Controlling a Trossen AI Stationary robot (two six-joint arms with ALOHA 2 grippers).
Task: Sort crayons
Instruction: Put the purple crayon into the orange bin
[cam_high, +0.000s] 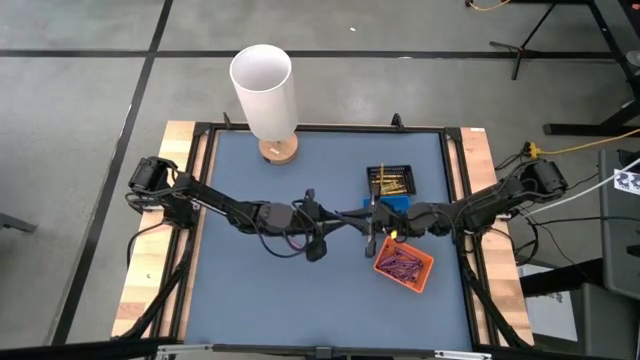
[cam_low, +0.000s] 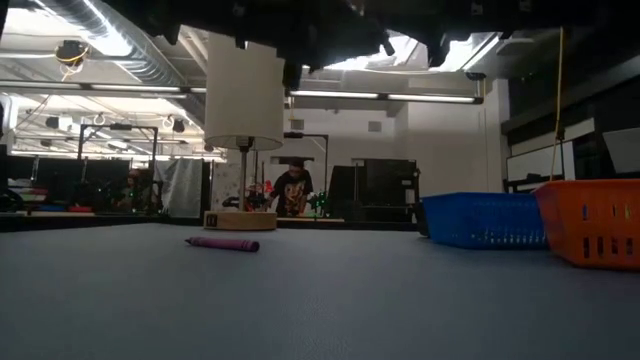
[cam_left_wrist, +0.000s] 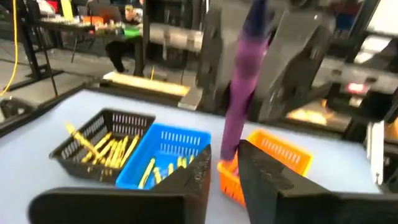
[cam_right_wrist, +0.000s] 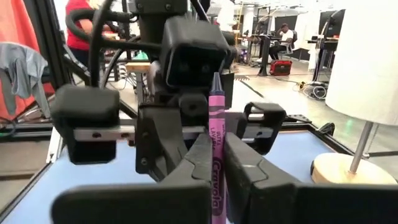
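Right wrist view: the right gripper (cam_right_wrist: 219, 163) fingers pinch an upright purple crayon (cam_right_wrist: 216, 134), the left gripper (cam_left_wrist: 225, 180) fingers parted beside it. The low view shows another purple crayon (cam_low: 222, 243) lying on the tabletop (cam_low: 320, 300).

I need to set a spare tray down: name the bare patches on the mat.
Widest: the near-left mat, between the left arm and the front rail. Also a strip between the lamp base and black tray. Crowded: right of centre, where blue tray, orange tray, left gripper and right gripper bunch.
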